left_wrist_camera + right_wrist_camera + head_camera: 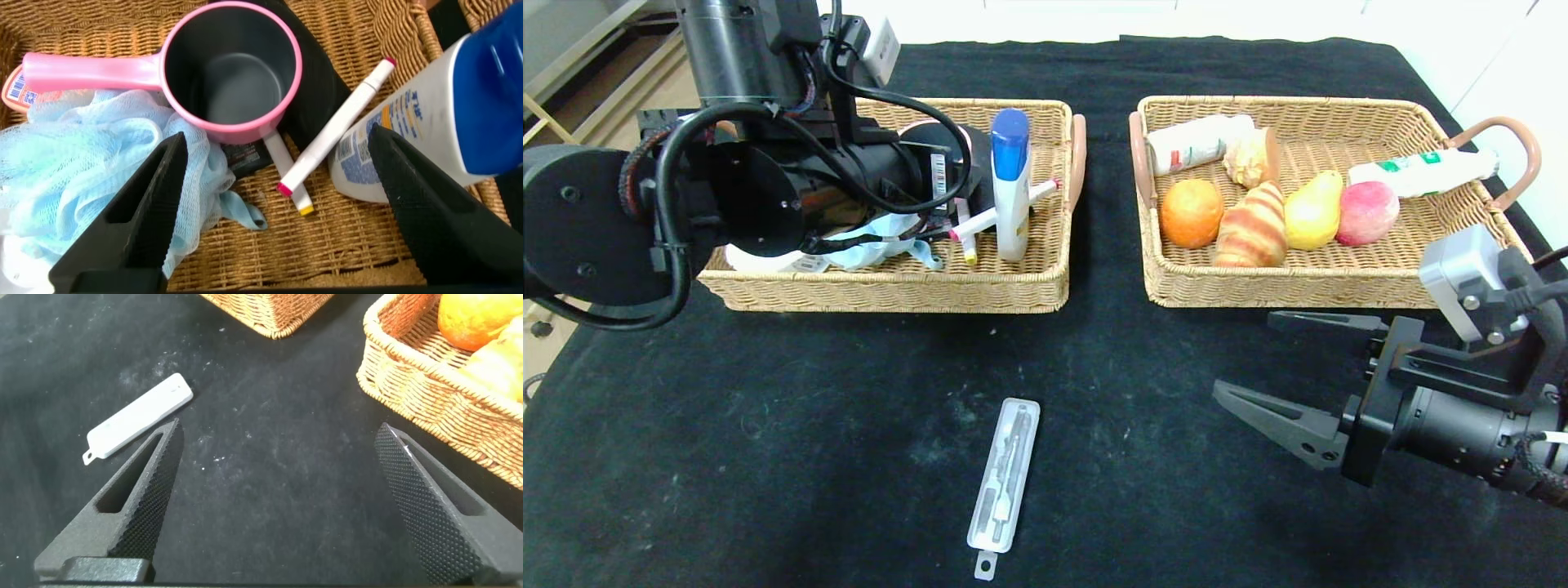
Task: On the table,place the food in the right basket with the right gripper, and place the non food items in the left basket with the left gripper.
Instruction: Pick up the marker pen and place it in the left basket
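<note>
Our left gripper [274,204] hangs open over the left basket [890,286], above a pink cup [231,73], markers [335,126] and a blue-capped bottle [1011,184], its label unreadable. Our right gripper [1258,359], jaws wide, waits beside the right basket [1282,282] of fruit [1192,212] and bread [1252,224]. A packaged tool [1005,474] lies near the table's [768,425] front edge.

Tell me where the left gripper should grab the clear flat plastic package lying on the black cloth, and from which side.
Probably from straight above, at the middle of the clear flat plastic blister package. It lies flat on the black tablecloth, long and narrow, running roughly away from the robot, so the left gripper, now over the left wicker basket, should close across its short width.
</note>
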